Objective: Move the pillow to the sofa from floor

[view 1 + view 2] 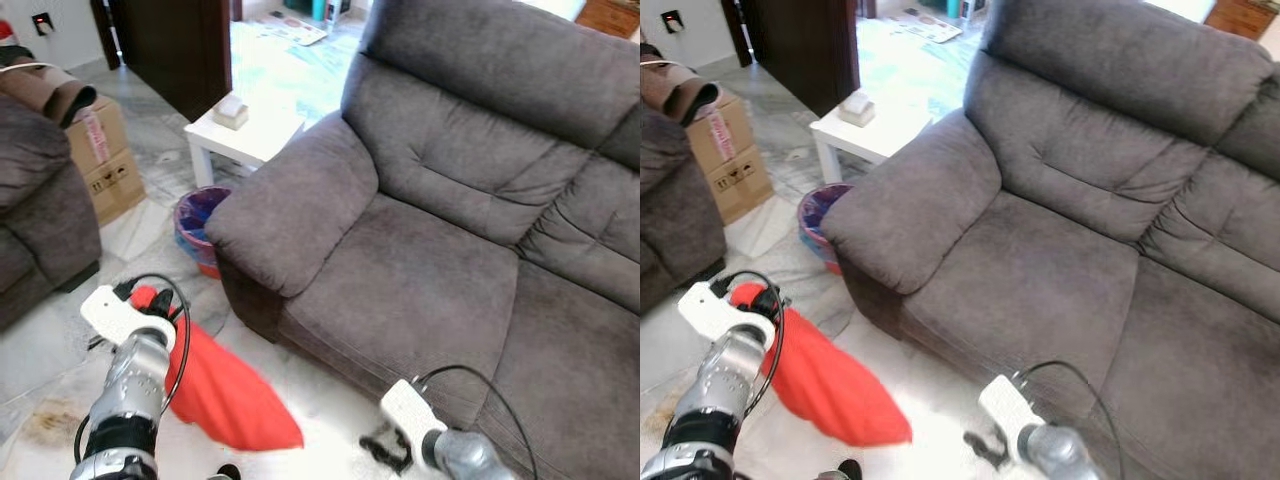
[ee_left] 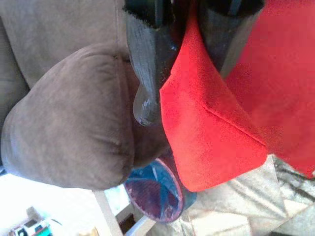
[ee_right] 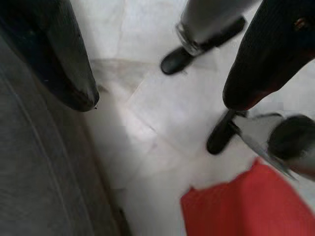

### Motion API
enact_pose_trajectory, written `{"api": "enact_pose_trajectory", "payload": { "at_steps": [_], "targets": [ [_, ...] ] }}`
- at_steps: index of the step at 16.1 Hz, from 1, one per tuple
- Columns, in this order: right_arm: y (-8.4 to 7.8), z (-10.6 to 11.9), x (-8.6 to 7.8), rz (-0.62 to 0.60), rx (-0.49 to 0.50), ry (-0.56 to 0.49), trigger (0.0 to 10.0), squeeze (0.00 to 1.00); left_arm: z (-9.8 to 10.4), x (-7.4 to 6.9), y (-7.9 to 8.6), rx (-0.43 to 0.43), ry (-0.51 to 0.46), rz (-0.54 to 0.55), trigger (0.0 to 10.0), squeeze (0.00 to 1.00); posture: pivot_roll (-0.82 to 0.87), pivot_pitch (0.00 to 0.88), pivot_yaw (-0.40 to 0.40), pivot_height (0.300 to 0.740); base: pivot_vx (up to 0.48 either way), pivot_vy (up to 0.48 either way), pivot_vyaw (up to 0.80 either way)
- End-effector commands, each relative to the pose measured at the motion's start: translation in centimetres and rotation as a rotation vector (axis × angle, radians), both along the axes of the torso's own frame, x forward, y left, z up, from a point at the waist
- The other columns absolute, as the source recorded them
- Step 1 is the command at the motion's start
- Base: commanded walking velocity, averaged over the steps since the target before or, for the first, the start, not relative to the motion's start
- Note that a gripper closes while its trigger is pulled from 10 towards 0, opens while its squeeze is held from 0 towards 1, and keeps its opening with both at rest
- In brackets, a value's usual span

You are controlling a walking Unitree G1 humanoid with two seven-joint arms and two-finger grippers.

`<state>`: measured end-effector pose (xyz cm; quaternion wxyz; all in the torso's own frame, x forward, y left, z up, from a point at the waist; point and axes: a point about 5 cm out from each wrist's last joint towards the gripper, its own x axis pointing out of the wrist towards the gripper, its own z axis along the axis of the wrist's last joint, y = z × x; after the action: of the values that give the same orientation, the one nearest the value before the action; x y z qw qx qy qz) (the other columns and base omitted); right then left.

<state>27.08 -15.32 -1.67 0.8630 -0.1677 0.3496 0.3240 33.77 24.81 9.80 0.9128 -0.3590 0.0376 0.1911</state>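
Pickup done, placement pending: my left gripper (image 2: 189, 64) is clamped on a corner of the red pillow (image 1: 225, 395), which hangs off the floor beside the sofa (image 1: 420, 290) armrest, while my right gripper (image 3: 157, 98), fingers apart, idles low by the seat front.

The pale marbled tile floor (image 1: 140, 235) carries a grey fabric sofa (image 1: 450, 290) on the right. A small white square table (image 1: 245, 135) stands at the sofa's far left, with a small beige box (image 1: 231, 111) on top. A blue round bin (image 1: 198, 225) sits on the floor near the sofa's armrest, and a brown cardboard box (image 1: 105, 160) further left.
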Motion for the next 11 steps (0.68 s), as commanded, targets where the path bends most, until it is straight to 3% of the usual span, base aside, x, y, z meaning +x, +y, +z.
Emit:
{"api": "enact_pose_trajectory", "payload": {
  "at_steps": [1,3,7,10,11],
  "targets": [
    [-0.1,-0.6,-0.8,0.021,0.009,0.055,10.0,0.0,3.7,1.4,-0.3,0.017,-0.14,-0.001,10.0,0.0,0.12,0.164,-0.122,0.74,0.0,0.0,0.0],
    [0.0,-0.6,-0.9,0.067,-0.003,0.086,10.0,0.0,5.1,2.1,-0.6,0.009,-0.184,-0.006,10.0,0.0,0.13,0.165,-0.121,0.74,0.0,0.0,0.0],
    [0.3,-0.2,-1.0,0.153,0.019,0.13,10.0,0.0,5.5,3.0,-1.8,-0.021,-0.191,-0.034,10.0,0.0,0.12,0.161,-0.115,0.74,0.0,0.0,0.0],
    [1.1,0.3,-0.2,0.091,0.056,0.08,10.0,0.0,4.9,3.7,-4.0,-0.082,-0.162,-0.14,10.0,0.0,0.12,0.162,-0.108,0.74,0.0,0.0,0.0],
    [1.6,0.7,0.0,0.069,0.099,0.074,10.0,0.0,3.5,4.0,-5.9,-0.088,-0.083,-0.27,10.0,0.0,0.12,0.161,-0.106,0.74,0.0,0.0,0.0]
  ]
}}
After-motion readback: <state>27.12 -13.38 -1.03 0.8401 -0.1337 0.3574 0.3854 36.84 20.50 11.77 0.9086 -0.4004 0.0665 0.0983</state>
